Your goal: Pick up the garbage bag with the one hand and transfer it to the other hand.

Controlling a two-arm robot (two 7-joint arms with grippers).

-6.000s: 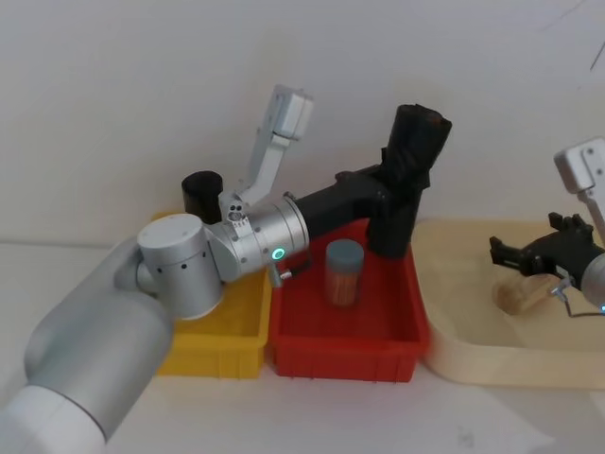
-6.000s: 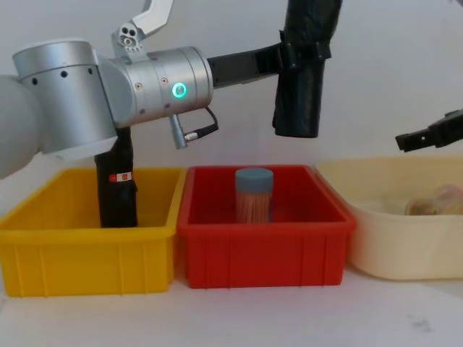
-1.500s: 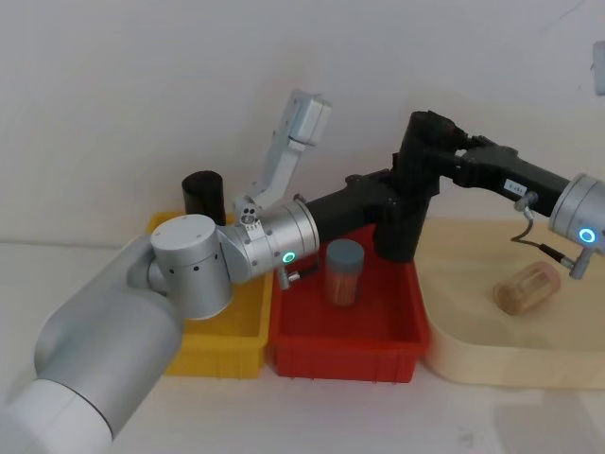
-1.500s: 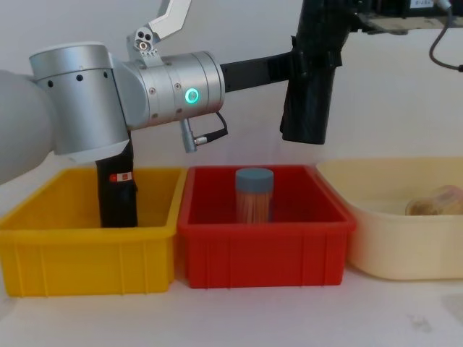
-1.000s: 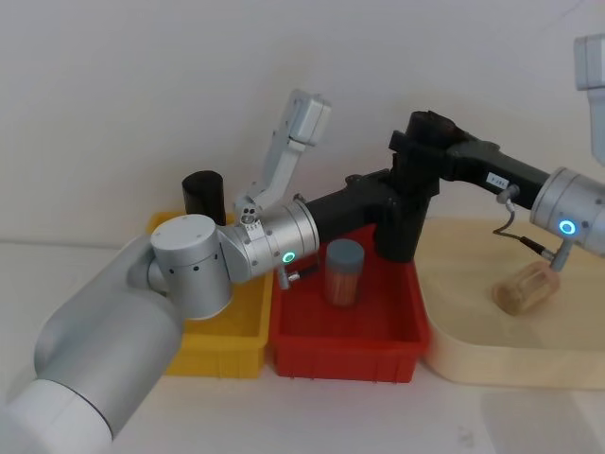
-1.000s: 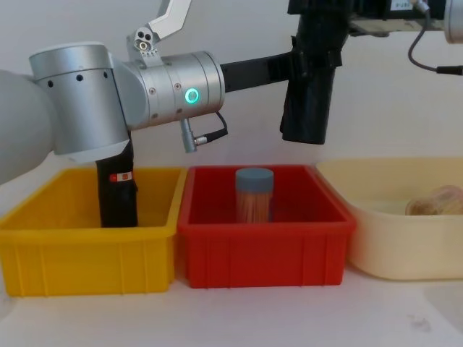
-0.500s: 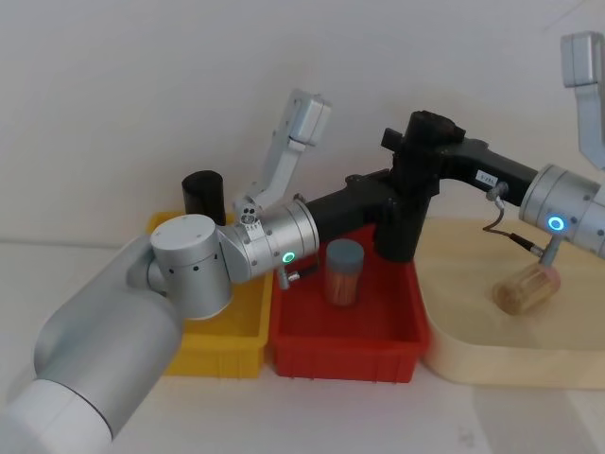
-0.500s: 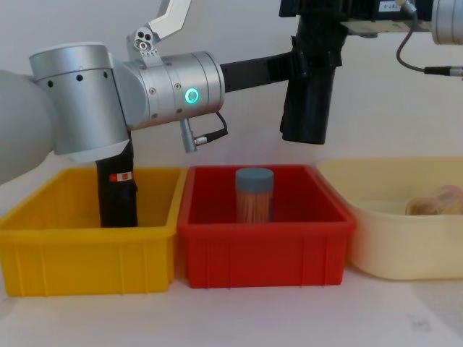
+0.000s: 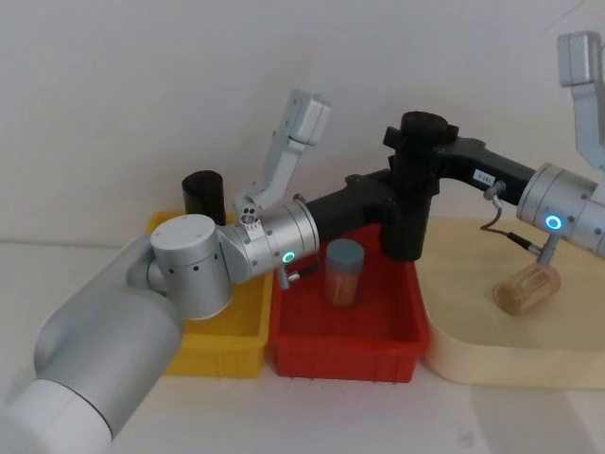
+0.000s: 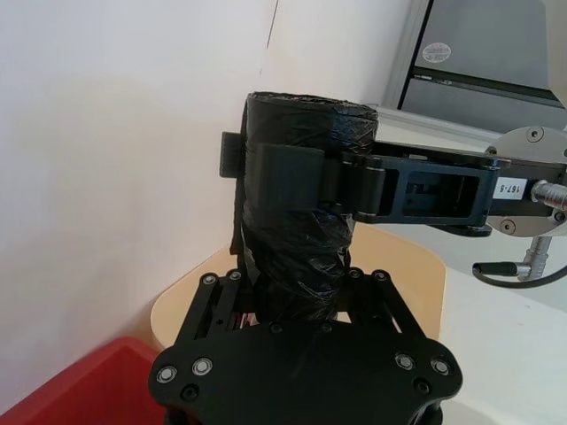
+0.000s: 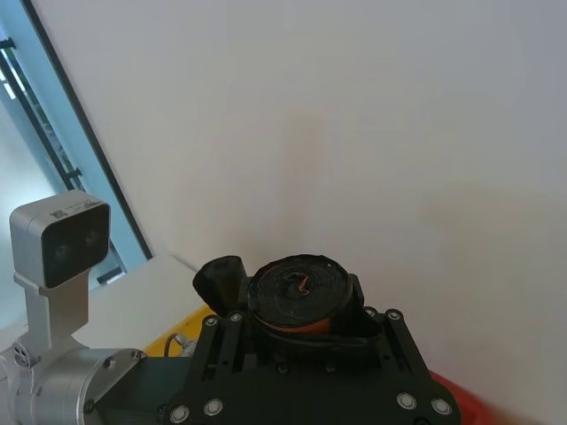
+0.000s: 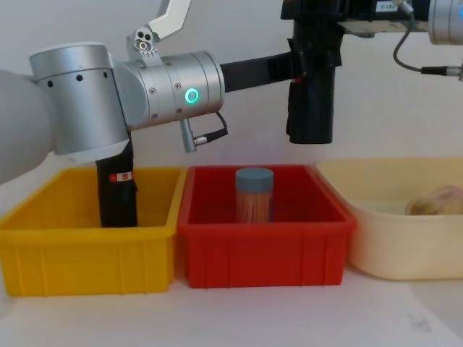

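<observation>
The garbage bag [image 12: 311, 108], a black glossy roll, hangs upright above the back of the red bin [image 12: 264, 253]. My left gripper [image 12: 296, 65], the one hand with the green ring, reaches in from the left and is shut on the roll's middle. My right gripper [image 12: 311, 14], the other hand with the blue ring, comes in from the right and is shut around the roll's top end. In the head view the bag [image 9: 408, 227] shows below both grippers. The left wrist view has the bag [image 10: 301, 248] with a right finger [image 10: 283, 173] wrapped across it.
A black roll with a red-and-white label [image 12: 116, 195] stands in the yellow bin [image 12: 87, 267]. A blue-lidded jar [image 12: 254, 195] stands in the red bin. A cream tray [image 12: 405, 246] on the right holds a jar lying on its side [image 9: 525, 288].
The right gripper came in from the right and took hold of the bag's top. In the last half second the bag swung from a slight tilt to upright. The left arm has stayed put.
</observation>
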